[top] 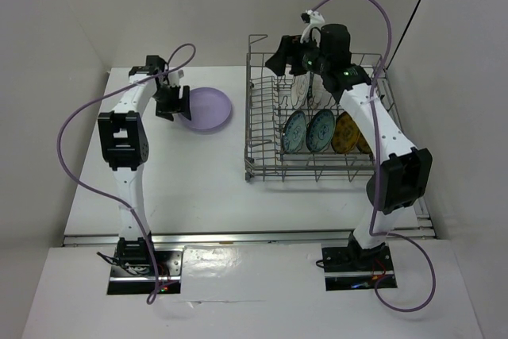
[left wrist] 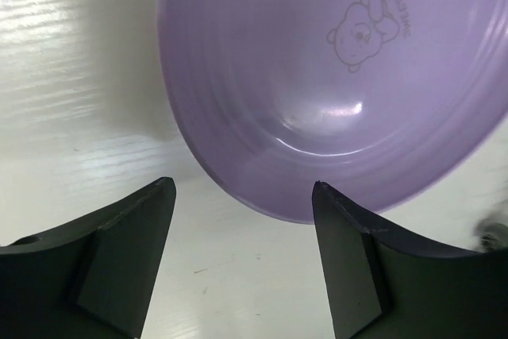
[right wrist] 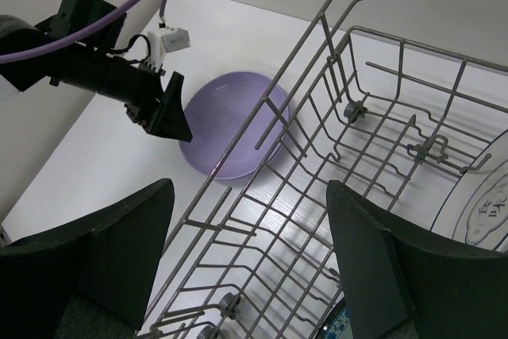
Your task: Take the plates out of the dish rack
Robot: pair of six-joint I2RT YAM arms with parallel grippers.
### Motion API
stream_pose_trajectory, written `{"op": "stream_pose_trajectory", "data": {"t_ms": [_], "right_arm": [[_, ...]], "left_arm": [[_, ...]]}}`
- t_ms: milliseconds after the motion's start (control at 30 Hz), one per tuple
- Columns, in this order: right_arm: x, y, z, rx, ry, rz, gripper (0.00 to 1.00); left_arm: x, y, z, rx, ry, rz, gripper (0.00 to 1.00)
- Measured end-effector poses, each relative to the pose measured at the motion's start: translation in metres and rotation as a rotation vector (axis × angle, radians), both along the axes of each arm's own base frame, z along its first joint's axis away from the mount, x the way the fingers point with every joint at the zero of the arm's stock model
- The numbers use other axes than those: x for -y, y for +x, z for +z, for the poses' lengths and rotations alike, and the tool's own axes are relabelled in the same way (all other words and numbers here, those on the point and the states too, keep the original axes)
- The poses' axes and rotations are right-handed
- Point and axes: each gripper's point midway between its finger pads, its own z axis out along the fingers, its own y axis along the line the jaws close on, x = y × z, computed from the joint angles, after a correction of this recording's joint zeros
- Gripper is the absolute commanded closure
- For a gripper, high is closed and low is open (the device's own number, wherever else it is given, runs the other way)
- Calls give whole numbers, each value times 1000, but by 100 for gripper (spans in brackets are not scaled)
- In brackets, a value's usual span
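White table [top: 198, 188]: lavender plate [top: 206, 109], dish rack [top: 309, 166] apart.

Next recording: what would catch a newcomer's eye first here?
A lavender plate lying flat on the white table left of the dish rack, with the left gripper open at its edge. Then the teal plates and mustard plates standing in the rack's near row, and the right gripper open above its far left part.

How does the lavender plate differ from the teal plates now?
The lavender plate lies flat on the table; the teal plates stand on edge in the rack. The lavender plate has a small bear print and looks larger; the teal plates are patterned. All are round.
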Motion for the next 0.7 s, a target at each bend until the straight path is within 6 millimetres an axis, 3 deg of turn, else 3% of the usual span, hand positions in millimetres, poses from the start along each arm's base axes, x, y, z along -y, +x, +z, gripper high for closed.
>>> {"op": "stream_pose_trajectory", "data": {"t_ms": [167, 367, 433, 533, 700], "right_arm": [[21, 9, -11, -51, -52, -125, 17], [94, 46, -22, -98, -169, -451, 30], [118, 54, -34, -117, -209, -533, 36], [144, 65, -55, -148, -255, -607, 36], [155, 81, -107, -233, -322, -636, 38]], "left_arm": [[5, 0, -2, 13, 100, -51, 17], [4, 1, 20, 60, 121, -49, 17], [2, 2, 32, 87, 121, -44, 17], [3, 3, 50, 124, 121, -42, 17], [4, 2, 70, 162, 114, -41, 17]]}}
